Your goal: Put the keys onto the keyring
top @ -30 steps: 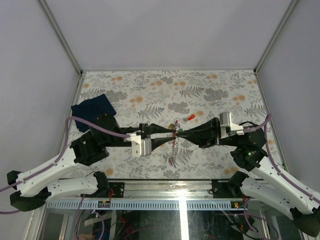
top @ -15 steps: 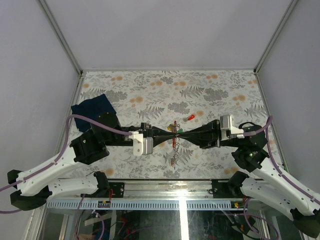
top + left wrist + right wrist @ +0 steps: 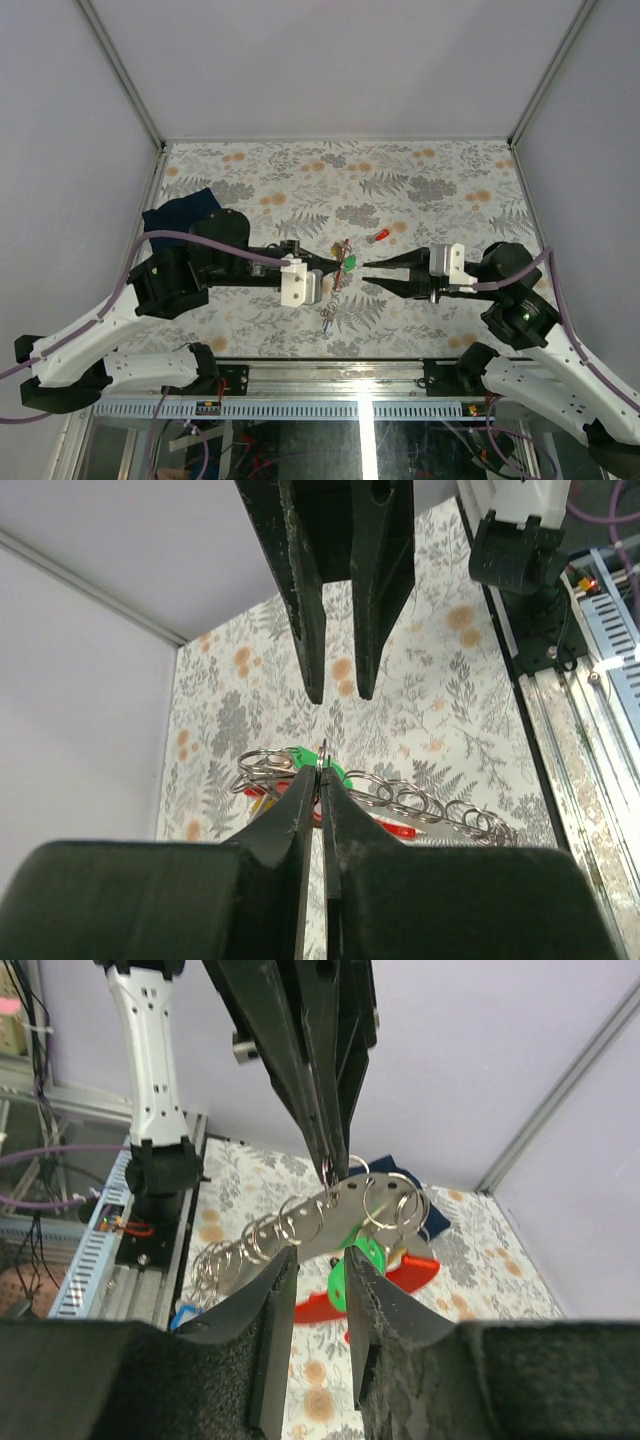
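Keyring (image 3: pixel 345 1206) hangs in air, left gripper (image 3: pixel 322 770) clamped on it. Right gripper (image 3: pixel 363 274) fingers apart, just beside it.

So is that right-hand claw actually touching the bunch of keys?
Apart. The left wrist view shows the right gripper open, its fingertips stopping short of the keyring, with a plain gap between them.
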